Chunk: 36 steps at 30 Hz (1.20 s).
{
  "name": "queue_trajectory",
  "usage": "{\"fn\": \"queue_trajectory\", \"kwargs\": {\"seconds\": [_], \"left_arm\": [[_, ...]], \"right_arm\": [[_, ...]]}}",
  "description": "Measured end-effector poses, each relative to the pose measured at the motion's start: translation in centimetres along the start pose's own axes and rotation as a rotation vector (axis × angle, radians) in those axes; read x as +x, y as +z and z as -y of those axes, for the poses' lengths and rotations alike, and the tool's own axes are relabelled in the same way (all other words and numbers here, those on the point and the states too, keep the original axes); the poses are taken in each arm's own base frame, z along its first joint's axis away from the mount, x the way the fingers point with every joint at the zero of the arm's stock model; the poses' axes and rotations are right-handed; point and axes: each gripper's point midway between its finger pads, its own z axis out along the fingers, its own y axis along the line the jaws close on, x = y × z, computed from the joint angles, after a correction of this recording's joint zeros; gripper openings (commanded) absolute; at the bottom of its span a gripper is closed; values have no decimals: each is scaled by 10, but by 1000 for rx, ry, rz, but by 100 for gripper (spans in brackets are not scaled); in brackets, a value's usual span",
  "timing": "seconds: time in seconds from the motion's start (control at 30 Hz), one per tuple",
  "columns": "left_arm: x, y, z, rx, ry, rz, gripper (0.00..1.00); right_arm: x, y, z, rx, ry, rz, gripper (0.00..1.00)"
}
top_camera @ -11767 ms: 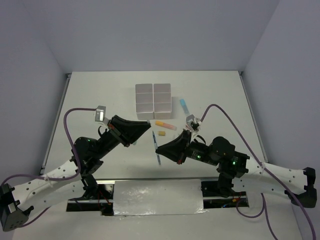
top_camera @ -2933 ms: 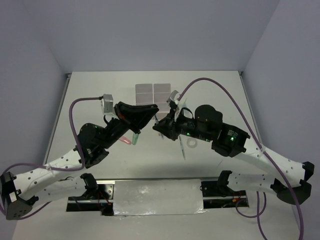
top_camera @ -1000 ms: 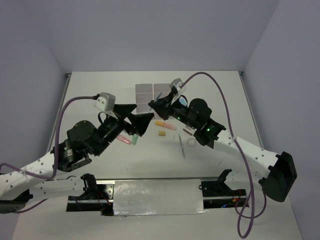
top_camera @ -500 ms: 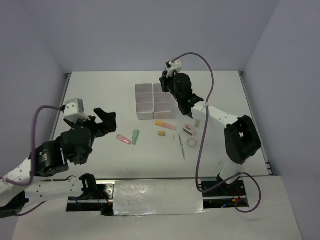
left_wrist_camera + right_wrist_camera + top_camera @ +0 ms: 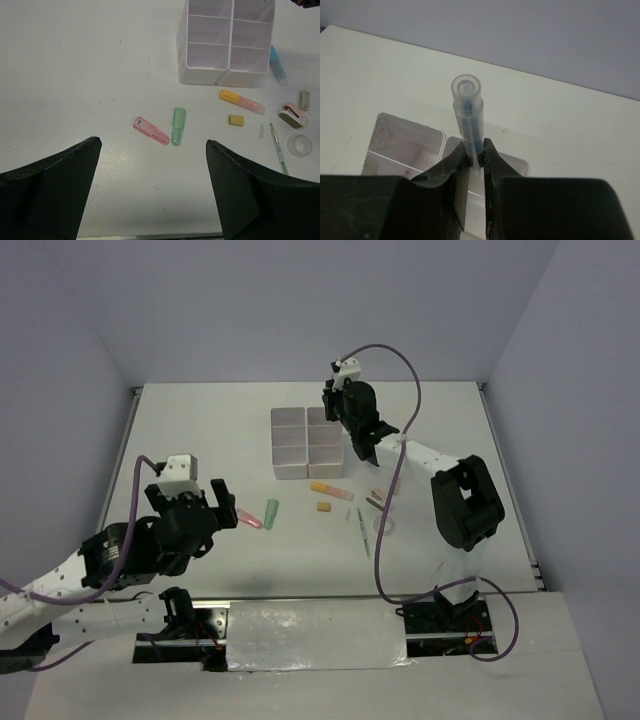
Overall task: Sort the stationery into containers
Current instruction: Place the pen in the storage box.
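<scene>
My right gripper (image 5: 476, 150) is shut on a blue pen (image 5: 467, 107) with a clear cap. It holds the pen upright over the far right part of the white containers (image 5: 405, 140), and the same gripper (image 5: 333, 408) shows above the block (image 5: 290, 445) in the top view. My left gripper (image 5: 152, 147) stands open and holds nothing, back at the near left (image 5: 228, 505). Ahead of it lie a pink marker (image 5: 151, 131) and a green marker (image 5: 178, 126). An orange marker (image 5: 241, 101), a tan eraser (image 5: 235, 120), a green pen (image 5: 277, 149) and a tape ring (image 5: 300, 145) lie farther right.
A blue marker (image 5: 278, 65) lies against the right side of the containers (image 5: 227, 40). A small clip-like piece (image 5: 292, 115) and a grey stub (image 5: 304, 100) sit at the right. The right arm's purple cable (image 5: 395, 355) loops above the far table.
My right arm has swung away to the far side of the containers with the pen. My left arm has pulled back to the near left, now open.
</scene>
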Motion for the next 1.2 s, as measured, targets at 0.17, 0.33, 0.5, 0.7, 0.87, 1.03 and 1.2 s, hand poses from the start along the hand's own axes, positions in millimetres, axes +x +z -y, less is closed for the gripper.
{"fn": "queue_trajectory", "kwargs": {"seconds": [0.17, 0.33, 0.5, 0.7, 0.87, 1.03, 1.2], "left_arm": [[2, -1, 0, 11, 2, -10, 99], [-2, -5, 1, 40, -10, -4, 99], [-2, -6, 2, 53, -15, -6, 99], [-2, -6, 2, 58, 1, -7, 99], [-3, -6, 3, 60, 2, -6, 99], [-4, -6, 5, 64, -5, -2, 99], [0, 0, 13, 54, 9, -14, 99]], "right_arm": [[4, 1, -1, -4, 5, -2, 11], [10, 2, -3, -18, 13, 1, 20], [21, 5, -3, -18, 12, -19, 32], [23, 6, -3, -19, 9, -21, 56], [23, 6, -3, -21, 10, -23, 58], [3, -15, -9, -50, 22, -27, 72], [-85, -88, -13, -72, 86, 30, 72]]}}
